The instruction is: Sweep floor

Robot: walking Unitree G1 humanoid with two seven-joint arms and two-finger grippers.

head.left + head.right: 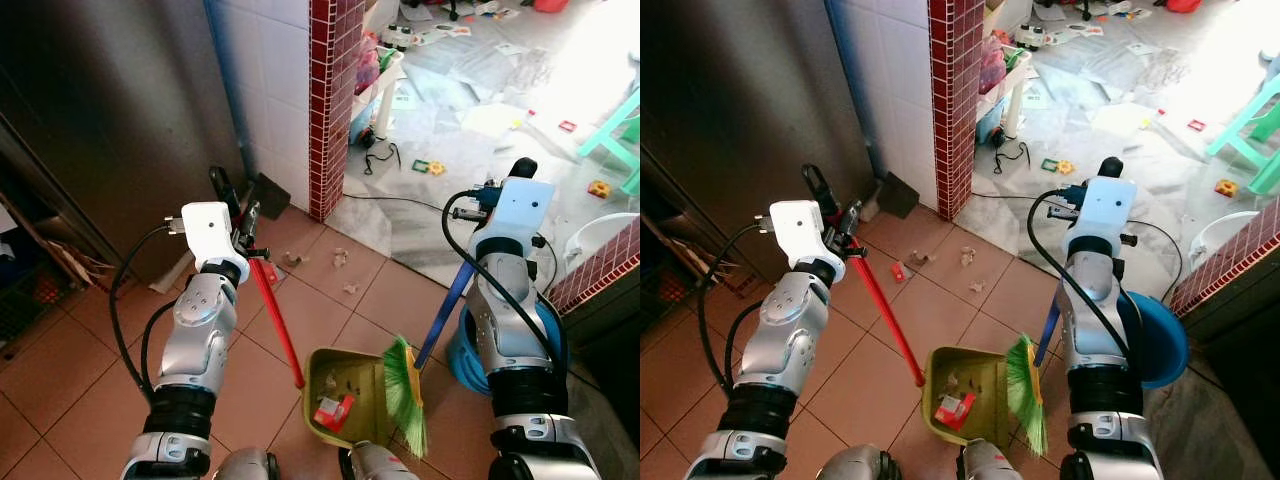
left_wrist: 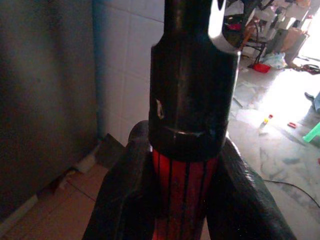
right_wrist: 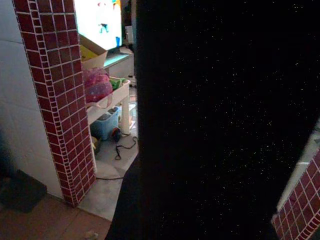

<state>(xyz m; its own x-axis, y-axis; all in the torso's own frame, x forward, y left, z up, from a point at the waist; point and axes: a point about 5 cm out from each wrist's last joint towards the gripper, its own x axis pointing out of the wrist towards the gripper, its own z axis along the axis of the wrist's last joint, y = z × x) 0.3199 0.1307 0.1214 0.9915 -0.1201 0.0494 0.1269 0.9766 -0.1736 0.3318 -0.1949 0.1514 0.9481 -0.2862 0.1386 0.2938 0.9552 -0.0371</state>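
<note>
The left gripper [image 1: 243, 228] has its fingers closed on the dustpan handle [image 1: 276, 318]. The right gripper's [image 1: 505, 180] hold on the broom [image 1: 405, 382] cannot be made out. Tilting the dustpan [image 1: 345, 395] could spill its litter back onto the floor [image 1: 330, 300].

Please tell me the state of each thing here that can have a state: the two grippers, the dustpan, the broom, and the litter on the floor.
Left gripper: shut on the red dustpan handle.
Right gripper: holds the broom's blue handle; fingers hidden.
Dustpan: held up off the floor, with scraps and a red wrapper inside.
Broom: green bristles down at the dustpan's edge.
Paper scraps: unswept on the tiles.
</note>
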